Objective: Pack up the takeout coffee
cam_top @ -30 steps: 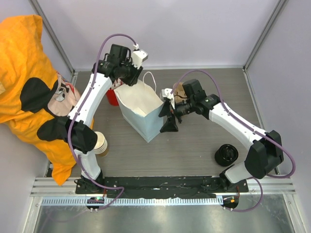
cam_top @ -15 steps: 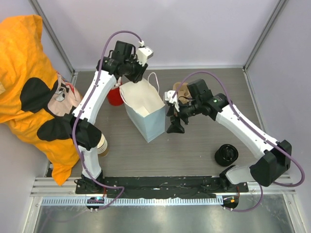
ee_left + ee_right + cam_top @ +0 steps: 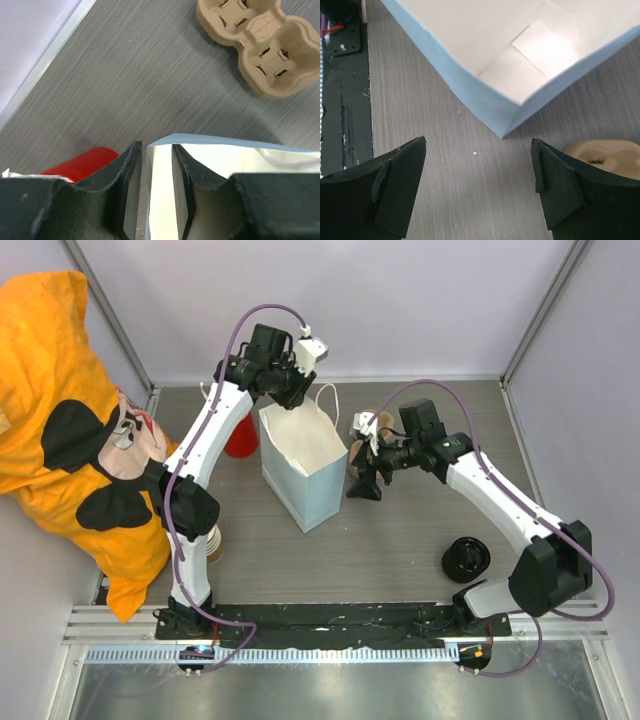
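The takeout coffee is out of view. A pale blue paper bag point(image 3: 300, 475) stands open in the middle of the table. My left gripper point(image 3: 291, 398) sits at its far rim, one finger inside and one outside, part open around the bag wall point(image 3: 225, 160). In the left wrist view the left gripper point(image 3: 156, 147) straddles that pale edge. My right gripper point(image 3: 366, 480) hovers well above the table just right of the bag, open and holding nothing. In the right wrist view the right gripper point(image 3: 478, 141) frames bare table below the bag's corner point(image 3: 475, 97).
A tan cardboard cup carrier point(image 3: 359, 450) point(image 3: 260, 45) lies behind the right gripper. A red cup point(image 3: 238, 440) point(image 3: 85, 162) stands left of the bag. Stacked paper cups point(image 3: 213, 545) sit near the left arm. Black lids point(image 3: 466, 558) lie front right. Orange fabric point(image 3: 60, 390) fills the left side.
My left gripper moved right and farther back, taking the bag's rim along; the bag shifted right. The open right gripper backed off to the right.
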